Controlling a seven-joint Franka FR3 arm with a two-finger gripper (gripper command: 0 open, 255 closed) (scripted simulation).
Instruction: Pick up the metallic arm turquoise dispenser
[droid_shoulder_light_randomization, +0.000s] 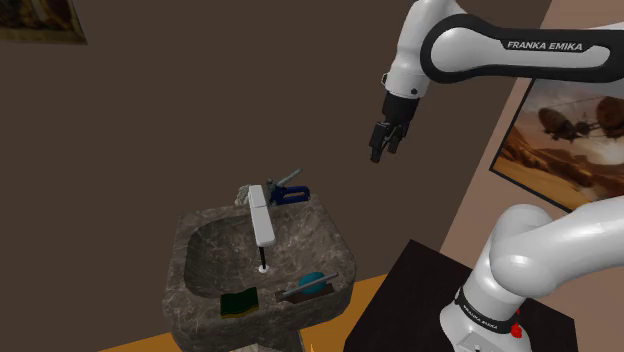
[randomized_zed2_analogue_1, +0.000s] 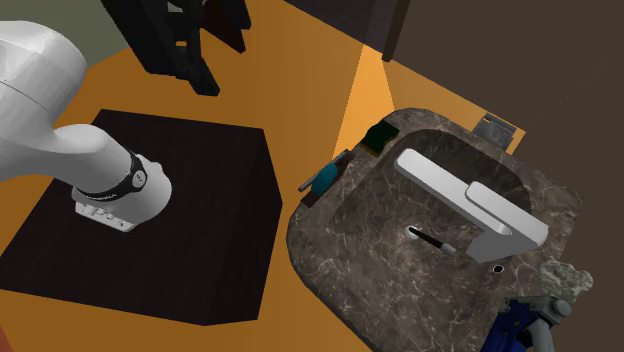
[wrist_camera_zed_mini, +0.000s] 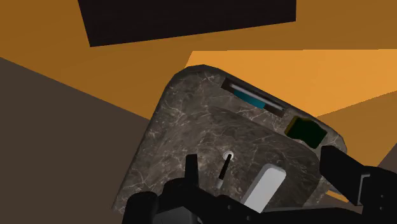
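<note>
Gripper (droid_shoulder_light_randomization: 384, 150) hangs high above the dark marbled sink (droid_shoulder_light_randomization: 330, 232), well apart from everything on it. In the wrist view the gripper (wrist_camera_zed_mini: 257, 159) has its fingers (wrist_camera_zed_mini: 190, 169) spread wide, with nothing between them that they touch.

Turquoise dispenser (droid_shoulder_light_randomization: 311, 285) lies on its side on the sink's rim, at the shoulder view's lower right of the basin, with a grey metallic arm along it. A green sponge (droid_shoulder_light_randomization: 239, 302) sits near it on the same rim. A white faucet (droid_shoulder_light_randomization: 262, 215) reaches over the basin.
</note>
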